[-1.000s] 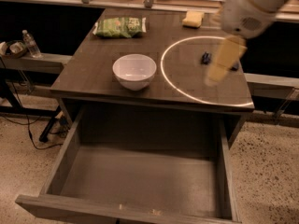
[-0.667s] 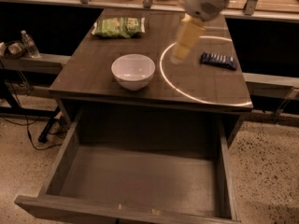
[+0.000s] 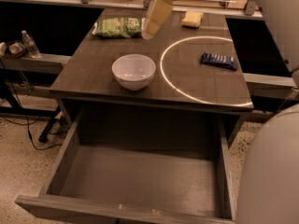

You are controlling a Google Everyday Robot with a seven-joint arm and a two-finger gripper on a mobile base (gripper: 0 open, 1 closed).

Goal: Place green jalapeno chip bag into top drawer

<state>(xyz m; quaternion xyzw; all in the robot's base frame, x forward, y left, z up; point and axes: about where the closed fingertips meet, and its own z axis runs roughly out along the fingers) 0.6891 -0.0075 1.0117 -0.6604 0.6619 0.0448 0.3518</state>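
Note:
The green jalapeno chip bag [image 3: 118,27] lies flat at the back left of the table. My gripper [image 3: 149,33] hangs from the top of the camera view, its pale tip well above the table, seen right beside the bag's right end. I cannot tell whether it touches the bag. It holds nothing that I can see. The top drawer [image 3: 60,158] is pulled wide open below the table's front edge, and its flat bottom is bare.
A white bowl [image 3: 134,71] stands at the table's front left. A dark blue wrapped bar [image 3: 219,60] lies at the right, a yellow sponge [image 3: 192,18] at the back. A water bottle [image 3: 29,43] stands on a shelf left. My pale body [image 3: 273,171] fills the right edge.
My gripper has swung from over the blue bar on the right, leftward and toward the back, to the chip bag's right end. Nothing on the table has moved.

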